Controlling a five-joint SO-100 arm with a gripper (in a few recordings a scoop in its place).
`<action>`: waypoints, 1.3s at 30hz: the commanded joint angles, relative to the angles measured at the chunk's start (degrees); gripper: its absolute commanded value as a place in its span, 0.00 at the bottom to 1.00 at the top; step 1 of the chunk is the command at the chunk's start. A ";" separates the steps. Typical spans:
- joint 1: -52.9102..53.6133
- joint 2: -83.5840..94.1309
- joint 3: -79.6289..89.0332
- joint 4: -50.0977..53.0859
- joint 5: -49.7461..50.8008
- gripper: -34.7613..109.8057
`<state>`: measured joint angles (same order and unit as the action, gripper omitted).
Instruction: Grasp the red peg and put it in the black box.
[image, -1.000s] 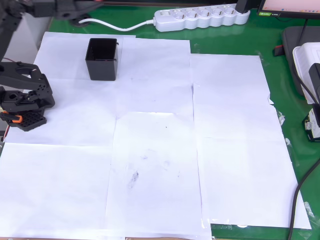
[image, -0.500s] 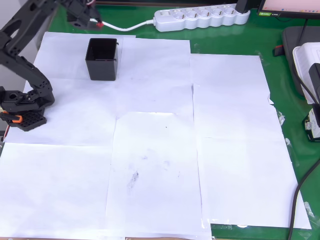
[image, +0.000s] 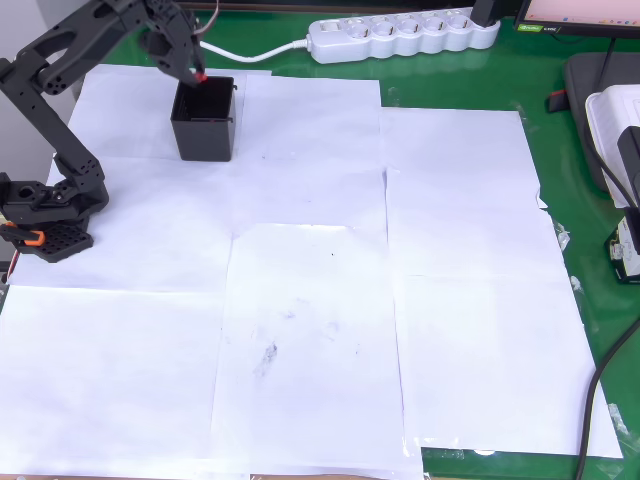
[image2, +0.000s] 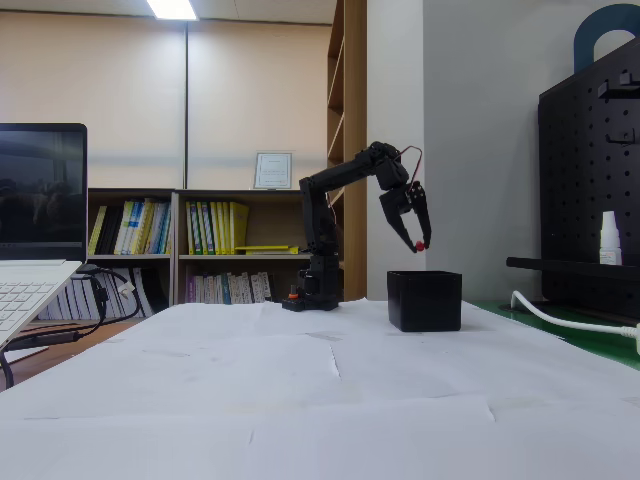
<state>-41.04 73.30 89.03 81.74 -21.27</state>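
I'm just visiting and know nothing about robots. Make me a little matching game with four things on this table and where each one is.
Things:
1. red peg
2. black box
3. power strip
4. gripper

Places:
A. on the white paper
B. on the green mat at the far edge
C. pinched between the fingertips
D. in the air above the box

Pairs: 1-C, 2-A, 3-B, 4-D

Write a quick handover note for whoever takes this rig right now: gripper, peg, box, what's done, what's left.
Gripper: shut on the red peg, pointing down, held in the air above the black box.
Peg: pinched at the fingertips, apart from the box; in the overhead view it sits over the box's back rim.
Box: upright on the white paper, near the arm's base, open top.
Done: peg grasped and carried to the box.
Left: centre over the opening, probably lower a little, open the gripper, check that the peg landed inside.
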 joint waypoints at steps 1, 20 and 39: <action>-0.35 1.23 -0.88 -1.14 0.53 0.24; -0.35 3.08 -7.82 -7.03 -0.88 0.49; 10.90 -14.41 30.94 18.81 -20.92 0.44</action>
<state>-33.49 68.73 105.29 98.44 -34.19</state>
